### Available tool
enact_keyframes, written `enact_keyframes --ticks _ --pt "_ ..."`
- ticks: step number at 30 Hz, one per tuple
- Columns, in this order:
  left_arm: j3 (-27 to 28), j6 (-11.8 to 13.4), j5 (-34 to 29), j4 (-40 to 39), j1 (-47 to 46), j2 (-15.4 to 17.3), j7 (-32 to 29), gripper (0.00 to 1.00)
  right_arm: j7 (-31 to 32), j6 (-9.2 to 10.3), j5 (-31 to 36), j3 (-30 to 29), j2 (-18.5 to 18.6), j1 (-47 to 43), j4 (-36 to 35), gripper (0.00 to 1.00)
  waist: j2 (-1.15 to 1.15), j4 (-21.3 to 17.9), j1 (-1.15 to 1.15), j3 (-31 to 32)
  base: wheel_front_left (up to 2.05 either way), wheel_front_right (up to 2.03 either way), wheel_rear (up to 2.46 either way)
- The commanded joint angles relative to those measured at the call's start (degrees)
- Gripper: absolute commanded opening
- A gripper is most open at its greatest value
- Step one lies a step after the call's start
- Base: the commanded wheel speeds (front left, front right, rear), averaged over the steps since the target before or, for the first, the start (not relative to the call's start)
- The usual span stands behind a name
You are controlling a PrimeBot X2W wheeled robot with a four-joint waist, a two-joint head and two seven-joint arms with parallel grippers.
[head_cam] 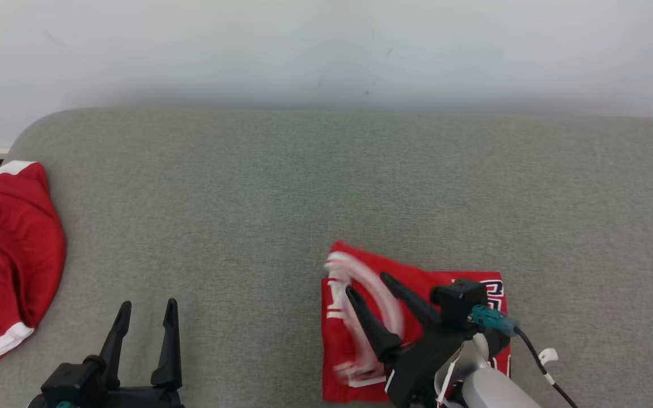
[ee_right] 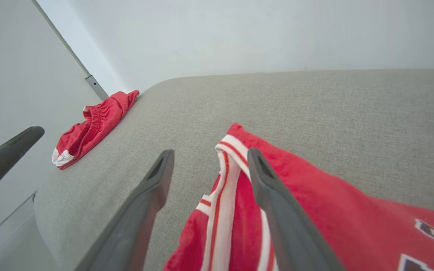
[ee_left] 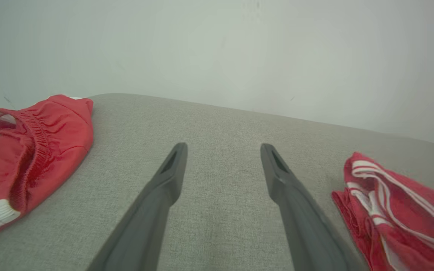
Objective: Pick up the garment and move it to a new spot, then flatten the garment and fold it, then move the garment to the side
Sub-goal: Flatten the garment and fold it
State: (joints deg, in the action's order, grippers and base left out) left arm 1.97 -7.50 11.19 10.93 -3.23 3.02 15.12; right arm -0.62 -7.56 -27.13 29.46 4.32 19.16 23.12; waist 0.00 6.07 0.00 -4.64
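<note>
The garment (head_cam: 335,340), red with white trim and dark lettering, lies folded on the grey padded surface at the lower right of the head view. Its white-striped edge (head_cam: 360,272) is lifted and blurred. My right gripper (head_cam: 368,283) hovers over that edge, open. In the right wrist view the striped edge (ee_right: 226,177) hangs loose between my right gripper's (ee_right: 210,152) spread fingers, not pinched. My left gripper (head_cam: 148,304) stands open at the lower left, nothing between its fingers (ee_left: 171,169). From there the garment (ee_left: 401,210) lies to the right.
A second red garment (head_cam: 9,255) with an elastic waistband and white hem lies bunched at the surface's left edge (ee_left: 32,150) (ee_right: 92,124). The grey surface (head_cam: 304,187) runs back to a white wall. A finger of the left gripper (ee_right: 6,158) shows at the right wrist view's left edge.
</note>
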Motion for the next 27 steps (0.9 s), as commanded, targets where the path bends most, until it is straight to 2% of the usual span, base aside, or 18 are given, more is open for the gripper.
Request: enact_keyframes --ticks 1,4,7,15,20,27 --pt "0.1 0.0 0.3 0.1 -0.4 0.0 0.0 1.0 -0.9 0.15 0.2 0.1 0.3 0.6 -0.5 1.0 0.0 -0.8 0.0 0.3 0.0 0.0 0.0" --pt "0.2 0.0 0.1 0.1 -0.3 0.0 0.0 1.0 -3.2 0.15 -0.5 0.2 1.5 1.0 -3.2 1.0 0.0 -1.9 0.0 0.7 0.0 0.0 0.0" --pt "0.2 0.0 -0.1 -0.1 -0.4 0.0 0.0 1.0 -5.6 0.15 0.1 -2.3 3.7 0.1 -6.5 1.0 0.0 -2.8 0.0 1.1 0.0 0.0 0.0" --pt "0.0 0.0 -0.6 -1.4 0.1 0.3 0.0 1.0 -12.0 0.14 4.7 -16.1 6.6 -6.9 -14.6 1.0 0.0 -5.2 0.0 1.9 0.0 0.0 0.0" --pt "-0.8 0.0 -1.1 -2.2 1.2 0.4 0.0 1.0 -14.1 0.15 8.6 -23.5 4.9 -13.4 -19.9 1.0 0.0 -6.7 0.0 2.0 0.0 0.0 0.0" --pt "-3.1 0.0 -1.1 -2.2 2.4 0.9 0.0 1.0 -14.6 0.15 11.8 -26.5 2.0 -17.9 -23.5 1.0 0.0 -7.7 0.0 1.9 0.0 0.0 0.0"
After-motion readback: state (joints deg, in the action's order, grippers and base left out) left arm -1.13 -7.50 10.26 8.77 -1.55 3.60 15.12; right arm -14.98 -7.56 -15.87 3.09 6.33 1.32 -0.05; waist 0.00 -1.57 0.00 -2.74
